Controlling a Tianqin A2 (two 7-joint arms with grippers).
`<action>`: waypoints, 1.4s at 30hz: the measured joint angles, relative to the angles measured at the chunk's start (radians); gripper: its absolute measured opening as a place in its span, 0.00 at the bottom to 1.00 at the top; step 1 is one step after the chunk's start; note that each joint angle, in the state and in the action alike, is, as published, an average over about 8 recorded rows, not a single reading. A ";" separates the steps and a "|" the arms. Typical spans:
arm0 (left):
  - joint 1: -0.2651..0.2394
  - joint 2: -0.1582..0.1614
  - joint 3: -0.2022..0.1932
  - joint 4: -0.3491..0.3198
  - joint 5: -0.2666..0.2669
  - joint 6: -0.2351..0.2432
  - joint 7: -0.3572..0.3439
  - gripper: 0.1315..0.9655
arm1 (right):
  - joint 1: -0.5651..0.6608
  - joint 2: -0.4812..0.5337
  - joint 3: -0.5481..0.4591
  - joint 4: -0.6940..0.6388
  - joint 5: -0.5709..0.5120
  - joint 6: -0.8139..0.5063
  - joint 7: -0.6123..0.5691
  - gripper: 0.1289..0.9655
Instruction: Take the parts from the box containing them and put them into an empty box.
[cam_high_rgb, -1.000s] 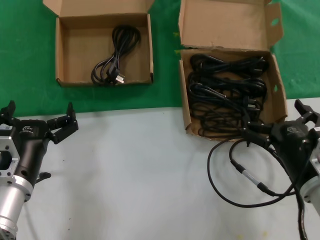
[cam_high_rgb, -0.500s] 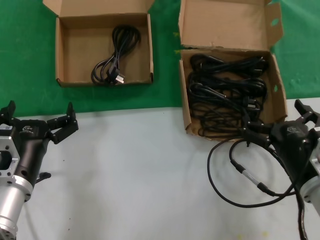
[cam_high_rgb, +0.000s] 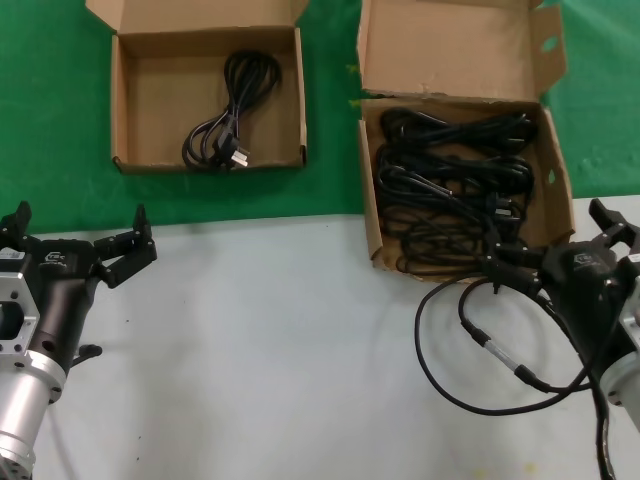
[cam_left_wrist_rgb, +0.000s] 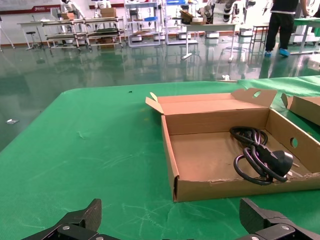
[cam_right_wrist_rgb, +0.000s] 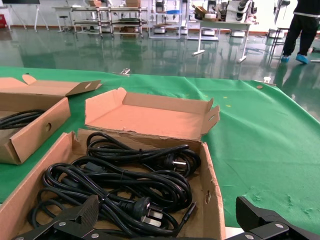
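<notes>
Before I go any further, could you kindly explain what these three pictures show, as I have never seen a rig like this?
This is a two-armed robot. One picture looks down from its head; the other two come from cameras on its wrists, looking out between the fingers.

In the head view the left gripper hangs open over the grey table, holding nothing. The right gripper is open too, at the near edge of the full box, also holding nothing.

That box is packed with black power cords. The shallower box on the green cloth already holds one cord. The loose thin cable belongs to the robot.

The wrist pictures show the same boxes from low down.
</notes>
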 joint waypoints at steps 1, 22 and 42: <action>0.000 0.000 0.000 0.000 0.000 0.000 0.000 1.00 | 0.000 0.000 0.000 0.000 0.000 0.000 0.000 1.00; 0.000 0.000 0.000 0.000 0.000 0.000 0.000 1.00 | 0.000 0.000 0.000 0.000 0.000 0.000 0.000 1.00; 0.000 0.000 0.000 0.000 0.000 0.000 0.000 1.00 | 0.000 0.000 0.000 0.000 0.000 0.000 0.000 1.00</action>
